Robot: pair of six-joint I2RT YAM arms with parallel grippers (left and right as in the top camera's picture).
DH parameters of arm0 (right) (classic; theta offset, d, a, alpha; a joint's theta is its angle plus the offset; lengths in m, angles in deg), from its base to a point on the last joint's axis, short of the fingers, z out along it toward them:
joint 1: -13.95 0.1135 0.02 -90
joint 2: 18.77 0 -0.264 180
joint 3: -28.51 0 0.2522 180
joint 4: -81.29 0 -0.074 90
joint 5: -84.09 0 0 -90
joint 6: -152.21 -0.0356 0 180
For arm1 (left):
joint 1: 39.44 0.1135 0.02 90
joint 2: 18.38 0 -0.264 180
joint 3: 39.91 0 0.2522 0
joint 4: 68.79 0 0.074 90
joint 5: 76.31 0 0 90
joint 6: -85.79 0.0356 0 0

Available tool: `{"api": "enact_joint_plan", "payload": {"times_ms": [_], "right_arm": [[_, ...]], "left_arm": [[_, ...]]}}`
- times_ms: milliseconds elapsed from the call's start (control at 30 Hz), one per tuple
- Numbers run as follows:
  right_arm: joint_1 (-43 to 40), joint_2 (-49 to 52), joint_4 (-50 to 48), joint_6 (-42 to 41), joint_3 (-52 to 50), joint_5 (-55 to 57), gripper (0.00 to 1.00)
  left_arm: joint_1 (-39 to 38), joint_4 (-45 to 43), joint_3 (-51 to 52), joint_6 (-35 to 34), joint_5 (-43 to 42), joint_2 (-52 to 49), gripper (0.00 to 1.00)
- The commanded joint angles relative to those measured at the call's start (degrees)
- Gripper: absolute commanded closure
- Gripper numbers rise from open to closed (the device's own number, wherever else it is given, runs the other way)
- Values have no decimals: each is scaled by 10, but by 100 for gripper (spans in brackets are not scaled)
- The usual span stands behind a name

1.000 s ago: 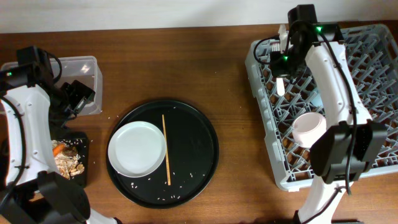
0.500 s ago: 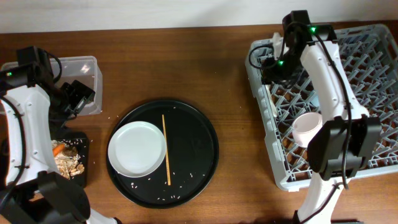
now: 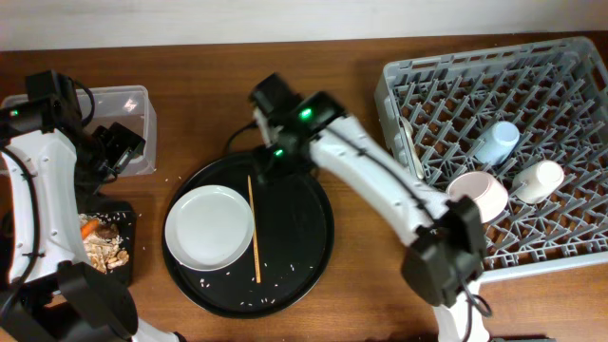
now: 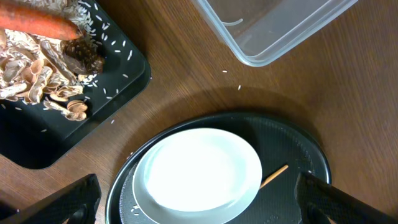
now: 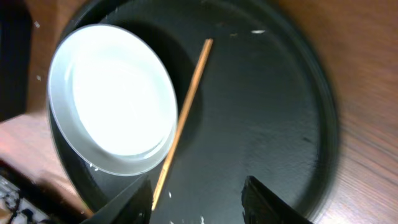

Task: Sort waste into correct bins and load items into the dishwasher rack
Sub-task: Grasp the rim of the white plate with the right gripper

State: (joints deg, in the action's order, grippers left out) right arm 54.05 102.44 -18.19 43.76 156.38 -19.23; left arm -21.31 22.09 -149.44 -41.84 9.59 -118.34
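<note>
Right jaws hang spread and empty over the round black tray (image 3: pixel 309 237), close by one end of the chopstick (image 5: pixel 186 106), whose length runs away from them along the plate's (image 5: pixel 115 99) edge. Left jaws, spread too, hover farther off by the clear tub (image 3: pixel 133 100).

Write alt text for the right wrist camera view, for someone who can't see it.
A white plate and one wooden chopstick lie side by side on a round black tray. The right hand, open and empty, shows at the bottom edge.

Brown wooden table (image 3: pixel 361 85), pale wall (image 3: pixel 190 19) behind
</note>
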Motion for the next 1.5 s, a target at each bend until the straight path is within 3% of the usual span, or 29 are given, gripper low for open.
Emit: {"api": "enact_joint_plan", "payload": {"times_ms": [0, 333, 767, 933, 1067, 1467], "right_arm": [[38, 42, -22, -46, 4, 31, 54], [88, 124, -53, -95, 4, 31, 69], [94, 156, -54, -112, 4, 43, 72], [94, 156, -51, -121, 4, 43, 90], [94, 156, -46, -121, 4, 37, 95], [94, 156, -40, -121, 4, 32, 96]], "left_arm": [[2, 0, 1, -7, 0, 5, 1], [2, 0, 1, -7, 0, 5, 1], [2, 0, 1, -7, 0, 5, 1], [2, 0, 1, -7, 0, 5, 1], [2, 0, 1, -7, 0, 5, 1], [2, 0, 1, -7, 0, 5, 1]]}}
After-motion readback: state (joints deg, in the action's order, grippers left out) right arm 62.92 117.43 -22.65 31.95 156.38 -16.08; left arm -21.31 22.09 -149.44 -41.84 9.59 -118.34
